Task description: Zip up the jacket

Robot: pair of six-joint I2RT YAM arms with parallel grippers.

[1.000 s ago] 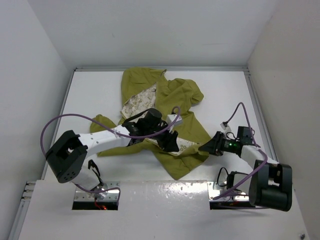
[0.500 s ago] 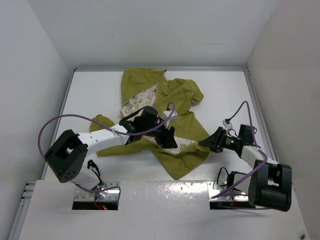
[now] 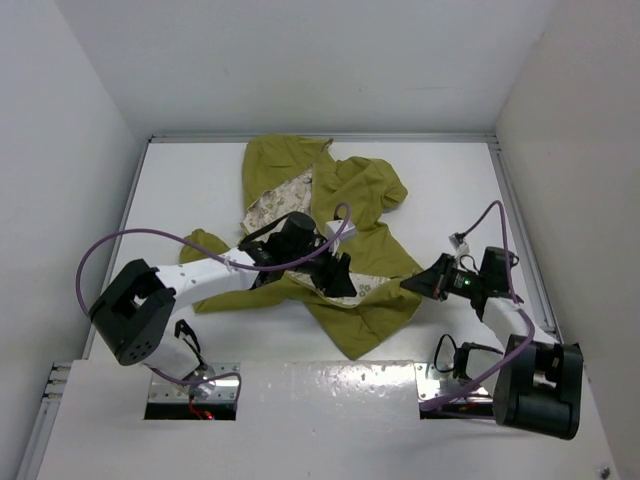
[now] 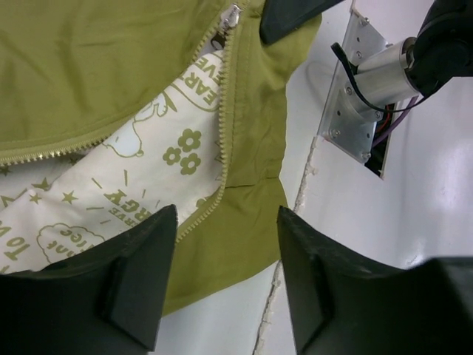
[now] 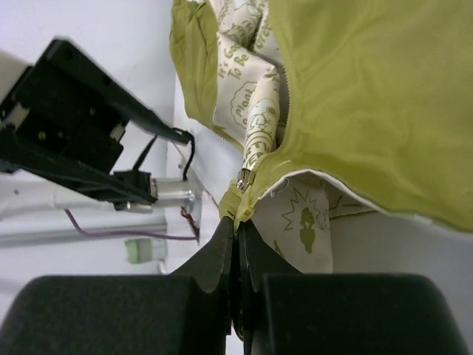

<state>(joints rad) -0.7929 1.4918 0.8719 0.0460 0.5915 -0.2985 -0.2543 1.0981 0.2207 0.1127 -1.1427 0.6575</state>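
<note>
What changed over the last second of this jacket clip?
The right gripper closed on the jacket hem beside the zipper end. The left gripper edged slightly forward, staying open above the zipper. The jacket lies as before.

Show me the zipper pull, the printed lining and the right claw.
zipper pull (image 4: 232,15): left wrist view, on its metal tab.
cream lining (image 4: 140,177): left wrist view, on a printed patch.
right gripper (image 5: 236,222): right wrist view, between the fingertips pinching the jacket (image 5: 369,89) hem.
</note>
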